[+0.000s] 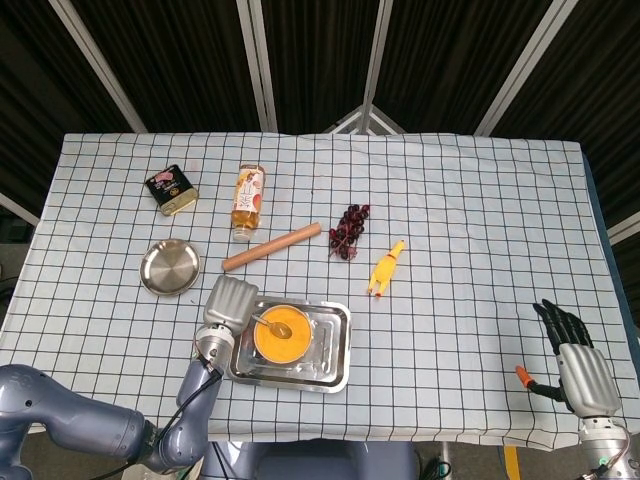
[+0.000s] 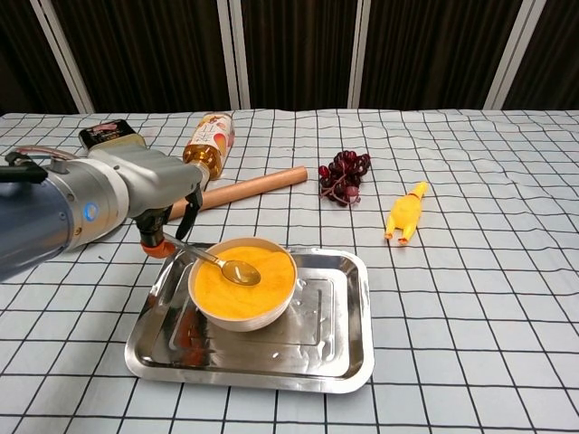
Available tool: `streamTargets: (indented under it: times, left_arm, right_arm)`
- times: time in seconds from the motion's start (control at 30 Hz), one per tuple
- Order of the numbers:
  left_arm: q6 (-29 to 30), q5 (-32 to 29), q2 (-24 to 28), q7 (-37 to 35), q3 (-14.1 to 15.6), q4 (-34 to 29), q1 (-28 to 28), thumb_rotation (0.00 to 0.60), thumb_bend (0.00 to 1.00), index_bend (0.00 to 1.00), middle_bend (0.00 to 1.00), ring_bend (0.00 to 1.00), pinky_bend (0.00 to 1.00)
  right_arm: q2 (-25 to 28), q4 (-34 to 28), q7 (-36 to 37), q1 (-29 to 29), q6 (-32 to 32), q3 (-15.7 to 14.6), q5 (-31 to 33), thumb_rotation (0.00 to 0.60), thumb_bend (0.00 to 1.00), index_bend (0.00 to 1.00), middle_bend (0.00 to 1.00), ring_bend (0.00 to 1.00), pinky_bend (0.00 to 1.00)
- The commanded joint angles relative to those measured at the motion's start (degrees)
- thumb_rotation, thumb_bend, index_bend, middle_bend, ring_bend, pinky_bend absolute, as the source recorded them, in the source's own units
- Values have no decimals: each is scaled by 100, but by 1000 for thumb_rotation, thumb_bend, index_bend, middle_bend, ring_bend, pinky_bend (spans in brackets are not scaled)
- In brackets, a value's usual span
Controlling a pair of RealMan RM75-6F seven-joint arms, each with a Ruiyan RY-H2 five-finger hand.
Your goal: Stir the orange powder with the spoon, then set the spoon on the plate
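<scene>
Metal spoon [image 2: 215, 261], shiny bowl on smooth orange powder [image 2: 246, 287], handle pinched by left hand [image 2: 161, 194].

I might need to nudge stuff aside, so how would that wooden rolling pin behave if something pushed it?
The rolling pin looks like a plain smooth cylinder lying flat on the cloth, so it would probably roll if pushed sideways. It seems rigid wood, unlikely to bend. The bottle lies near it and might stop it.
</scene>
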Motion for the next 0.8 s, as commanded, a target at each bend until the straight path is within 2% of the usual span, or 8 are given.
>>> streamTargets:
  times: [0.03,0.3,0.6,0.8]
  left_arm:
    - [1,12,0,-7,8,5,-5,600,519,534,1000,1000,1000]
    - [10,65,-12,-60,30,9,-14,600,525,565,1000,1000,1000]
    - [75,398,53,-150,132,-33,2,600,552,702,1000,1000,1000]
    - [52,741,146,-167,332,-105,23,600,578,789,1000,1000,1000]
  right_arm:
    - [0,-1,0,1,-4,-1,2,600,317,0,0,0,0]
    - [3,-7,0,1,-5,-3,0,600,317,0,0,0,0]
    - [4,-5,5,3,-12,0,7,600,317,0,0,0,0]
    - [4,-10,-4,0,-12,-2,12,600,317,0,0,0,0]
